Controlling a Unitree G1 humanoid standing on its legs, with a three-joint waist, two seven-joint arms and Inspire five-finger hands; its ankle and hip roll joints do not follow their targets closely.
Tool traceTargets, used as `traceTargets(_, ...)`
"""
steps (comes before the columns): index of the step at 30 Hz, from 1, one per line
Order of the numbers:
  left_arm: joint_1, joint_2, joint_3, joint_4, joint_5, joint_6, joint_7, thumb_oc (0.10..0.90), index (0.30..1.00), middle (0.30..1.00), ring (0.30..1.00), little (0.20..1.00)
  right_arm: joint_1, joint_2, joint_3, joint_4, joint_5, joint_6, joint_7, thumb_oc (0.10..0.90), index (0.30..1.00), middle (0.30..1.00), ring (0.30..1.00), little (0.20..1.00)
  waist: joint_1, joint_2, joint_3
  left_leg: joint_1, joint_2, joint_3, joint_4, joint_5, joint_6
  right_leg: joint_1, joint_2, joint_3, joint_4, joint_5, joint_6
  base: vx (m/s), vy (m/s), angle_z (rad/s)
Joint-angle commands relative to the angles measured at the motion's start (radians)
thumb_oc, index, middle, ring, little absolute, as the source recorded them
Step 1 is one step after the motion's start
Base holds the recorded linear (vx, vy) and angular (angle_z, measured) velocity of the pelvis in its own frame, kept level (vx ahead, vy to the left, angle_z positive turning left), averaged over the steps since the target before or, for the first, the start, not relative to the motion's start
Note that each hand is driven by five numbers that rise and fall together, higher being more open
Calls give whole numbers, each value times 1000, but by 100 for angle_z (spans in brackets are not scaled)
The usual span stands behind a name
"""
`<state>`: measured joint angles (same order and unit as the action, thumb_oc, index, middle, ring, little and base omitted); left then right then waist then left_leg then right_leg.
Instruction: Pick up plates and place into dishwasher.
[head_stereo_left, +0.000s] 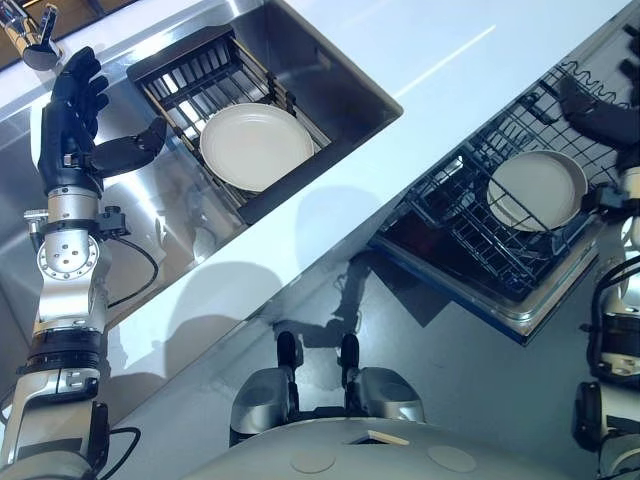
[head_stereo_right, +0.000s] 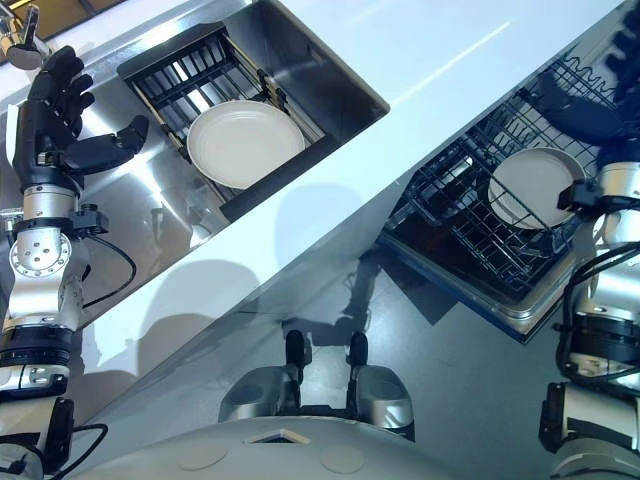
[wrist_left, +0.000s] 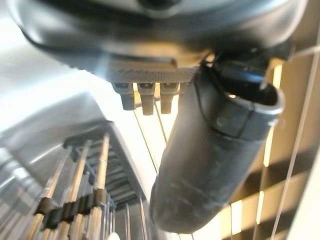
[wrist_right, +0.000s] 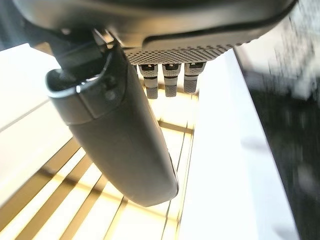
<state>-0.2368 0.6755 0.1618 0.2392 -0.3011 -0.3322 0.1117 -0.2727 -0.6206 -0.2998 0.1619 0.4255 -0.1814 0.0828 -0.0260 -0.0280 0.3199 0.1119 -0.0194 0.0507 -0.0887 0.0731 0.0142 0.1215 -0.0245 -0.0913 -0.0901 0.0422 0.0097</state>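
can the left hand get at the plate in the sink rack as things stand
Probably yes. The left hand is open beside the rack, fingers straight and thumb out toward the plate. The plate lies flat on top of the rack with nothing over it or between it and the hand.

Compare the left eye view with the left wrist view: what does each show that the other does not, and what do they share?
Left eye view alone: a white plate lying in the sink rack, a second plate in the dishwasher rack, and the right hand. Left wrist view alone: the rack's bars from very close. Both: the left hand, fingers straight, thumb out, holding nothing.
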Motion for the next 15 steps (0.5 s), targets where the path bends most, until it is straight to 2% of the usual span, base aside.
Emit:
traceTargets(1,-72,78,-1,-50,55,-160,76,800,900,900,900,900,25,-43,46,-81,72,-103,129,800,900,900,900,900,-6,44,-268,27,-57,30,13,-145,22,-42,34,-28,99,-133,50,12,55,-2)
traceTargets(3,-89,98,6,-66,72,-153,95,800,900,900,900,900,36,-15,67,-102,78,-87,186,800,900,900,900,900,-10,49,-270,27,-58,31,11,-145,23,-44,33,-25,98,-132,50,11,61,-5)
traceTargets(7,-116,136,16,-103,95,-89,99,800,900,900,900,900,69,32,105,-146,92,-57,254,800,900,900,900,900,-21,63,-268,27,-61,31,8,-145,27,-47,31,-14,97,-131,52,1,63,-5)
traceTargets(9,-126,161,9,-101,110,-53,87,800,900,900,900,900,88,52,119,-166,107,-33,264,800,900,900,900,900,-26,72,-267,28,-62,32,8,-146,30,-49,31,-9,97,-130,54,0,66,-4)
traceTargets(15,-146,205,-27,-41,161,33,61,800,900,900,900,900,130,103,164,-190,128,-33,287,800,900,900,900,900,-46,92,-254,29,-67,39,12,-147,42,-59,31,16,107,-126,59,17,71,-6)
